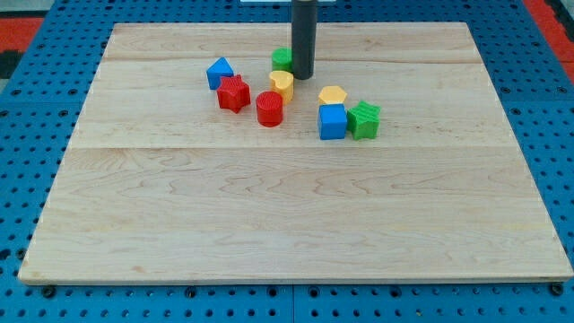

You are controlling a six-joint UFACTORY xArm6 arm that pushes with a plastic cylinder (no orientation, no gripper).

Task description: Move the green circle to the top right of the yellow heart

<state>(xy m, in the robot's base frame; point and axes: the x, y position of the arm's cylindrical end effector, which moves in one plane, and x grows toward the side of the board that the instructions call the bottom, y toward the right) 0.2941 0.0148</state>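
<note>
The green circle [281,59] lies near the view's top centre, partly hidden behind my rod. My tip [303,77] rests on the board just right of the green circle and just above right of the yellow heart [282,84]. The yellow heart sits directly below the green circle, almost touching it.
A blue triangle-topped block [220,72], a red star [234,93] and a red cylinder [269,109] lie left of and below the heart. A yellow hexagon [333,95], a blue cube [332,122] and a green star [364,119] cluster to the right. The wooden board [287,224] lies on a blue pegboard.
</note>
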